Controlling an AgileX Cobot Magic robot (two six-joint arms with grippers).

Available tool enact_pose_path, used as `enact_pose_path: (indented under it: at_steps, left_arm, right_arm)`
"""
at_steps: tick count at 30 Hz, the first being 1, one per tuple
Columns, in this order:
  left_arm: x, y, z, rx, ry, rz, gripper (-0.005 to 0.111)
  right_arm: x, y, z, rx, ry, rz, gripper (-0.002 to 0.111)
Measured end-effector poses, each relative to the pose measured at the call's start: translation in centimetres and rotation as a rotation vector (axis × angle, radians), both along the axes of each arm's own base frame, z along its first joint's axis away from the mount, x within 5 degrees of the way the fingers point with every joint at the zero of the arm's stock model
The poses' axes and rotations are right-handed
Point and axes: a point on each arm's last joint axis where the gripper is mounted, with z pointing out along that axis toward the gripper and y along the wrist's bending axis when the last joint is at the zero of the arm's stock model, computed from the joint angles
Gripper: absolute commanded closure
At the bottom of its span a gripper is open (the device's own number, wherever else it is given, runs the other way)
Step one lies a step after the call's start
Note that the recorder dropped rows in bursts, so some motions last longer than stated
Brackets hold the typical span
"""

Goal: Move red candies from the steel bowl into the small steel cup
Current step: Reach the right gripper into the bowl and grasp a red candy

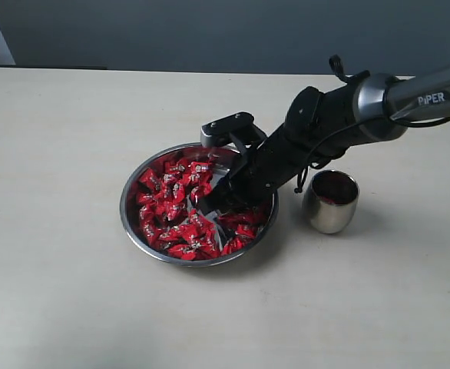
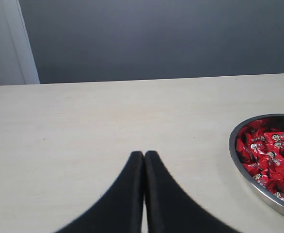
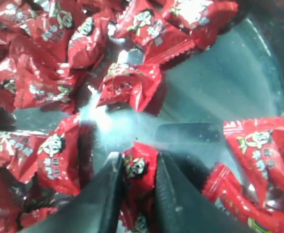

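Note:
The wide steel bowl (image 1: 130, 221) sits mid-table, heaped with red candies (image 1: 170, 192). My right gripper (image 1: 212, 204) reaches down into the bowl from the right. In the right wrist view it (image 3: 138, 162) is shut on one red candy (image 3: 141, 167), just above the bowl's bare bottom (image 3: 214, 104), with loose candies (image 3: 127, 85) around. The small steel cup (image 1: 332, 201) stands right of the bowl with red inside. My left gripper (image 2: 144, 155) is shut on nothing above bare table; the bowl's rim (image 2: 236, 158) and its candies (image 2: 270, 158) show at that view's edge.
The pale tabletop (image 1: 71, 138) spreads wide on all sides of the bowl. A dark wall (image 1: 210, 31) runs behind the table's far edge. The right arm (image 1: 340, 115) stretches over the cup toward the bowl.

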Motion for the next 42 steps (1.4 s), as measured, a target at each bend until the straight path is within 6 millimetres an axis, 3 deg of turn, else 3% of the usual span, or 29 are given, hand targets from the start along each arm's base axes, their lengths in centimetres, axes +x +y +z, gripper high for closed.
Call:
enact_pose_path:
  at_steps: [14,17,21,23,42]
  left_arm:
    - [0.0,0.0,0.0,0.0,0.0,0.0,0.106]
    - [0.0,0.0,0.0,0.0,0.0,0.0,0.106]
    - [0.0,0.0,0.0,0.0,0.0,0.0,0.106]
    - [0.0,0.0,0.0,0.0,0.0,0.0,0.106]
    - [0.0,0.0,0.0,0.0,0.0,0.0,0.106]
  right_arm:
    - [0.1,0.1,3.5,0.063,-0.075,-0.029,0.109]
    - [0.1,0.1,3.3,0.058,-0.074,-0.024,0.099]
    - [0.1,0.1,2.5,0.04,-0.064,0.001,0.074]
    - [0.1,0.1,2.1,0.034,-0.056,0.005,0.069]
    - [0.6,0.0,2.1,0.026,-0.111,-0.017,0.069]
